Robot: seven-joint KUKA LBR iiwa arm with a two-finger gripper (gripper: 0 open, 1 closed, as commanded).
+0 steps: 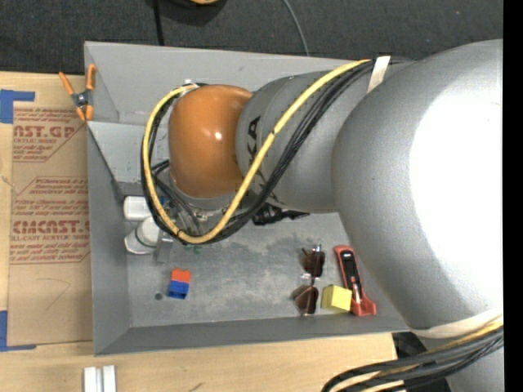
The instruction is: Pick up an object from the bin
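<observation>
The end effector (173, 217) hangs low at the left side of the bin (245, 280), and whether it is apart or together cannot be told. Nearest it, a little below in the view, lies a small blue-and-orange block (178, 284); well to its right sit brown sunglasses (306, 299), a yellow block (335, 298) and a red tool (351, 278).

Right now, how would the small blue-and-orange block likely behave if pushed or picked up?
The blue-and-orange block looks boxy, so it would probably slide rather than roll. It seems small and rigid, likely light. It lies apart on the bin floor, so little should snag it.
</observation>
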